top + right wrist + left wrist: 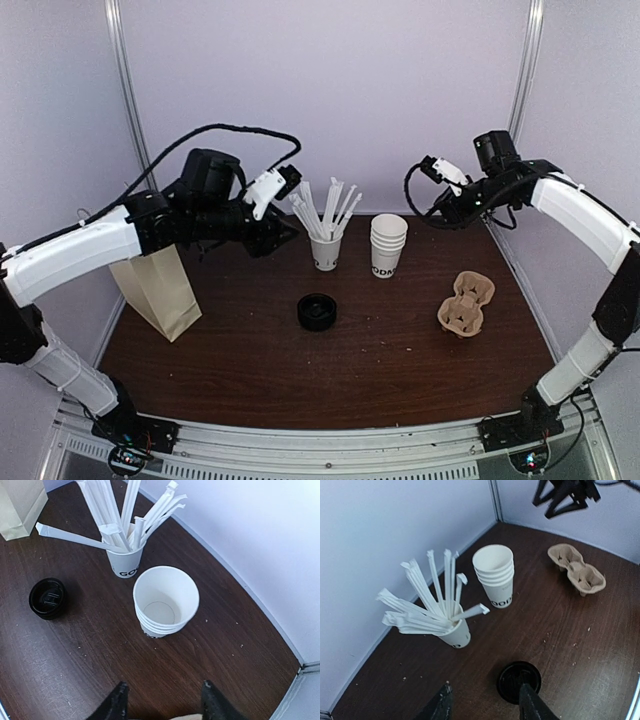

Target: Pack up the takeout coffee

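Observation:
No single cup with a lid on it shows in any view. A round black plastic lid (317, 311) lies alone on the dark table; it also shows in the left wrist view (519, 680) and the right wrist view (47, 598). My left gripper (485, 690) is open and empty, held high at the back left (280, 232), with the lid below its right finger. My right gripper (164, 686) is open and empty, held high at the back right (447, 212), above the table just near and to the right of the stack of lidless white cups (165, 602).
A white cup full of straws (325, 248) and the cup stack (388, 245) stand at the back middle. A brown paper bag (160, 290) stands at the left. A cardboard cup carrier (467, 303) lies at the right. White walls close the back and sides.

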